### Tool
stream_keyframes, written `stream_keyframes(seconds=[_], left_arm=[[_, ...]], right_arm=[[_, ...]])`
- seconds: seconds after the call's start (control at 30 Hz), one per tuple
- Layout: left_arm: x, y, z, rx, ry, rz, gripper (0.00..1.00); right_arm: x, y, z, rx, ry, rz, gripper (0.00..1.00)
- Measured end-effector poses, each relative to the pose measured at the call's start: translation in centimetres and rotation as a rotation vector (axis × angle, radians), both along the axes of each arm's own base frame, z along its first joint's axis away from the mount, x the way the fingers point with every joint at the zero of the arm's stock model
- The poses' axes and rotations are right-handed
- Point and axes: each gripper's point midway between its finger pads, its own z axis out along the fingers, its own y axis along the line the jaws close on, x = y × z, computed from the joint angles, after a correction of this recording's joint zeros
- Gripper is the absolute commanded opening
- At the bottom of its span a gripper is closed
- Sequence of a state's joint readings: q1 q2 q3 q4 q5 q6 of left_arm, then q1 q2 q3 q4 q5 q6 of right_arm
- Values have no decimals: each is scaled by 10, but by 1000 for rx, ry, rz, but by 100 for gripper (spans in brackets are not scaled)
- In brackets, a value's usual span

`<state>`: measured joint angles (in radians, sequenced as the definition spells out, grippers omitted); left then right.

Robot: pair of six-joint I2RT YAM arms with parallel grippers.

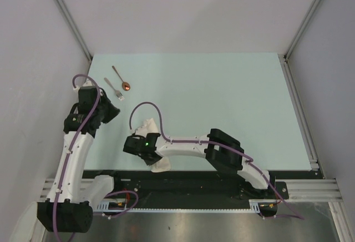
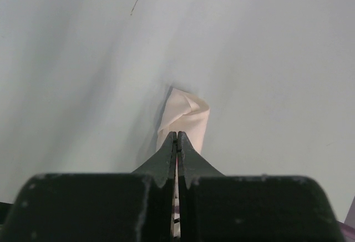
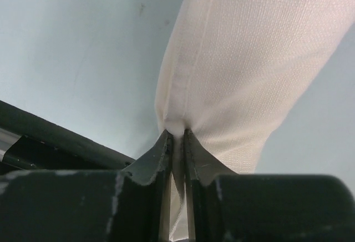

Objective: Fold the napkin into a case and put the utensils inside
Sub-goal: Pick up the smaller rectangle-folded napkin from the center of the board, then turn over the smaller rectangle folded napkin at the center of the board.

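The cream-white napkin [image 1: 148,125] lies bunched into a long narrow shape near the table's front edge. Part of it is hidden under my right arm, and one end shows at the front. My right gripper [image 1: 145,149] is shut on it: in the right wrist view the fingers [image 3: 177,132] pinch a fold of the cloth [image 3: 244,59]. My left gripper [image 1: 115,112] is shut with nothing in it, left of the napkin. The napkin's tip [image 2: 186,117] shows just beyond its closed fingertips [image 2: 177,134]. The silver fork [image 1: 114,89] and the copper-bowled spoon [image 1: 122,78] lie side by side at the far left.
Pale green tabletop [image 1: 222,97] with grey walls on three sides. A black rail [image 1: 194,181] runs along the near edge by the arm bases and also shows in the right wrist view [image 3: 66,136].
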<state>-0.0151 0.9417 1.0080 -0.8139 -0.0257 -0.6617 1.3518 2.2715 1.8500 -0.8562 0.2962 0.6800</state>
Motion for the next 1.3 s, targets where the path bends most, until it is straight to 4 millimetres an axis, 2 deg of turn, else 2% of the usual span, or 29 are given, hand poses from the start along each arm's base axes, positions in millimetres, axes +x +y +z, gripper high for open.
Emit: stream_keyframes(seconds=[0.07,0.2,0.37,0.6,0.77,0.97,1.17,1.3], left_arm=[[0,-2,0,-8,-4,-9,0],[1,-8,-6,-24,-2,-43,0],[-1,-18,-23,-43,24,-119,0],[-9,-33,-55,-94,57,-193,0],[-14,-45,-77,-131,95,-241,0],[-27,-78,-101,-128,139,-362,0],[-47,-111,-142,-139,271,-430,0],[-49,-129,-165,-141,351,-456,0]], right_arm=[[1,-1,0,-5,-6,0,0],[2,-2,3,37,-10,4,0],[2,-28,9,165,88,-13,0],[28,-54,37,476,229,-86,0],[45,-70,46,689,310,-133,0],[56,-95,44,875,404,-182,0],[63,-114,50,1016,446,-200,0],[65,-124,55,1088,464,-193,0]])
